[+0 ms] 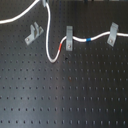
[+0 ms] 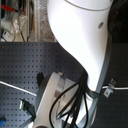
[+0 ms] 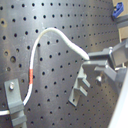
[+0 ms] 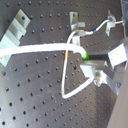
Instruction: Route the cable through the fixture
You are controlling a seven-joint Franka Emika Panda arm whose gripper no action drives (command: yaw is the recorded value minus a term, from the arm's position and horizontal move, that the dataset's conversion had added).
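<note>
Cable (image 1: 48,37) is what your claw (image 4: 88,61) is pinching: in the second wrist view you see the fingers (image 4: 97,59) closed on the white cord, which arches up and over the black pegboard (image 4: 35,95), then runs down past its red band to the clip at the bottom left. In the first exterior view the cord drops from the top edge, dips into a low loop, and climbs with its red band (image 1: 58,48) just beside the tall narrow clip (image 1: 68,38); its blue band (image 1: 88,39) sits between that clip and the small clip (image 1: 113,34) towards the first exterior view's right. The wide bracket (image 1: 34,34) with two prongs stands near the descending cord, on the first exterior view's left of it, and you can see the cord is not in its slot. The second exterior view is mostly filled by the arm (image 2: 80,35).
</note>
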